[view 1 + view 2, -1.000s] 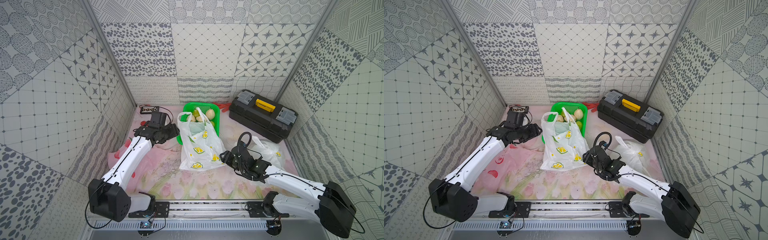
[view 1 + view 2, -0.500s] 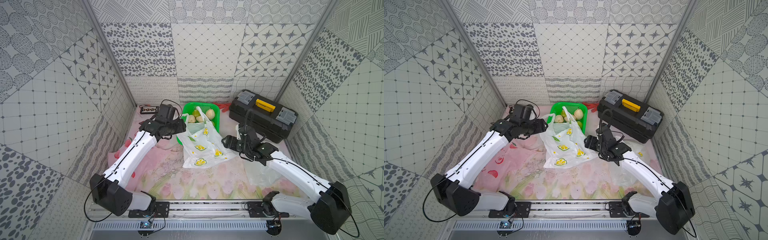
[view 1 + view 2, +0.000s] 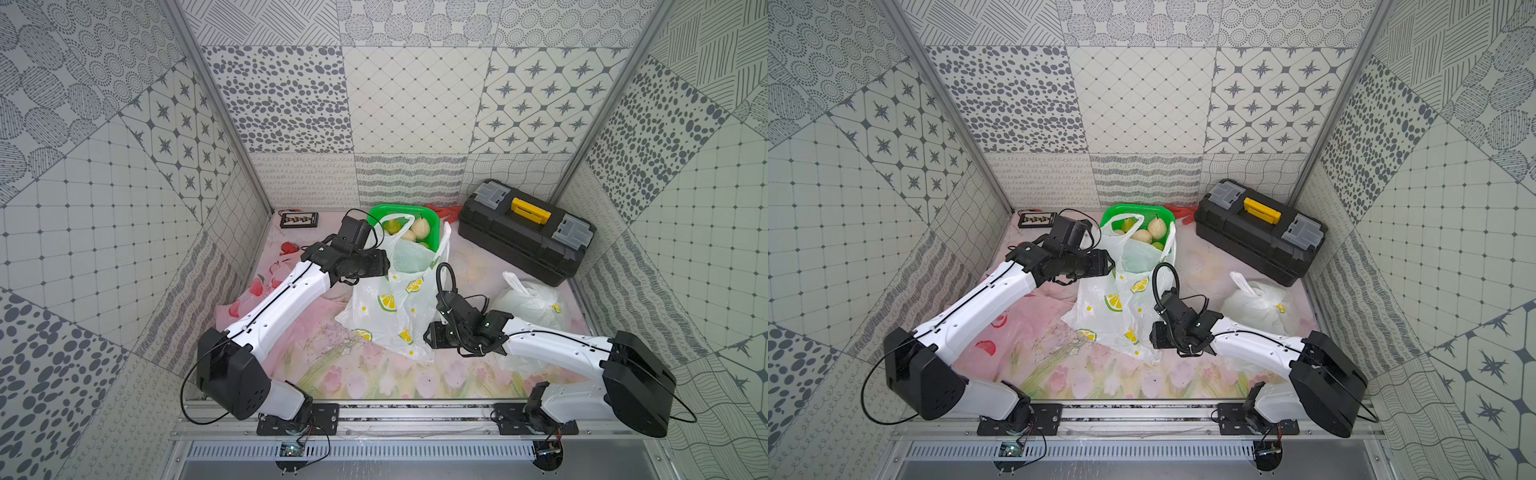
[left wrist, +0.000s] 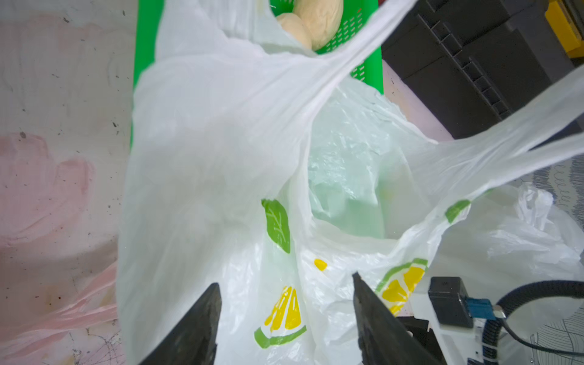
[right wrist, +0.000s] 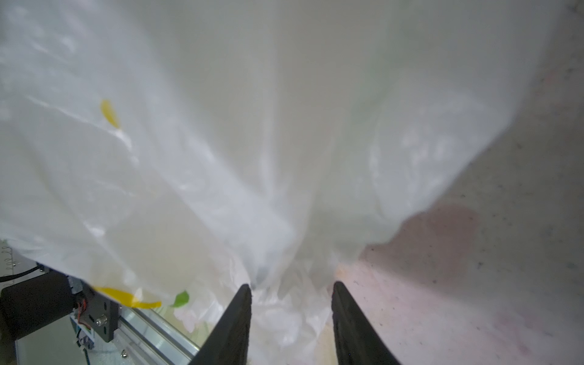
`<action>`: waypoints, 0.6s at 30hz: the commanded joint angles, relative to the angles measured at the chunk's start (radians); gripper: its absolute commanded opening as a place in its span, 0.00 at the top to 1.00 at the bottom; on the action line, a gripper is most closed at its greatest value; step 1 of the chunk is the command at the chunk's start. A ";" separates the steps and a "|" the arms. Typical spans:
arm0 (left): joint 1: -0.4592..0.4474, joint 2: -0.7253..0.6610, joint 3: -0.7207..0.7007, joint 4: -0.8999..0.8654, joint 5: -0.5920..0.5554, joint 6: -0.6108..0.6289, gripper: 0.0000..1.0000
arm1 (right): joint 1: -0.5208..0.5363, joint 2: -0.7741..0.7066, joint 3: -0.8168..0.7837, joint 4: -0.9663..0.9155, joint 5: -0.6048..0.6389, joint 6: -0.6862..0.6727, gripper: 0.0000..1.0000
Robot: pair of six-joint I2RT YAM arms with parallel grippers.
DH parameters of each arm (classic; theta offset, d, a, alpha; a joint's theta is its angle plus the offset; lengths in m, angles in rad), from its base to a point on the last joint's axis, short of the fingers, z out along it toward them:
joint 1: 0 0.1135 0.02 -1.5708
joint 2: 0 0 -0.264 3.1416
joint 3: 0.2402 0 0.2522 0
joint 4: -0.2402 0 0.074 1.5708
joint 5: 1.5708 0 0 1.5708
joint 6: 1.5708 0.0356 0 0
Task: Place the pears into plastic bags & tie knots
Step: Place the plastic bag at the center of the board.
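Observation:
A white lemon-print plastic bag (image 3: 390,307) (image 3: 1113,307) stands open at the middle of the mat, its handles leaning over the green basket (image 3: 433,216). Cream and yellow-green pears (image 3: 419,227) (image 3: 1157,227) (image 4: 319,15) lie in that basket. My left gripper (image 3: 385,266) (image 4: 286,279) is open at the bag's upper left side, with bag film (image 4: 221,126) between its spread jaws. My right gripper (image 3: 428,334) (image 5: 291,284) sits low at the bag's near right corner. Its jaws stand apart with crumpled plastic (image 5: 221,126) between them.
A tied white bag (image 3: 528,299) lies behind my right arm. The black toolbox (image 3: 528,232) fills the back right. A pink strawberry-print bag (image 3: 253,289) lies flat under my left arm. A small black device (image 3: 299,219) and a red object (image 3: 444,212) sit by the back wall.
My right gripper dropped from beside the bag's upper right to its near lower corner, and its jaws narrowed. My left gripper edged right, against the bag. The bag's mouth now stands wider open.

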 commanded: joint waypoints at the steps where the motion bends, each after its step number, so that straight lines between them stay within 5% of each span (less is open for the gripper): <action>1: 0.015 0.068 0.109 -0.037 0.000 0.149 0.33 | -0.003 0.006 0.007 0.057 0.027 0.020 0.55; 7: 0.001 0.149 0.205 -0.067 0.029 0.145 0.33 | -0.054 -0.147 0.056 -0.042 0.016 -0.046 0.41; 13: -0.050 0.246 0.312 -0.140 -0.213 0.231 0.31 | -0.237 -0.164 0.223 -0.200 -0.070 -0.108 0.27; 18: -0.098 0.332 0.470 -0.162 -0.334 0.397 0.26 | -0.282 -0.107 0.280 -0.175 -0.071 -0.104 0.26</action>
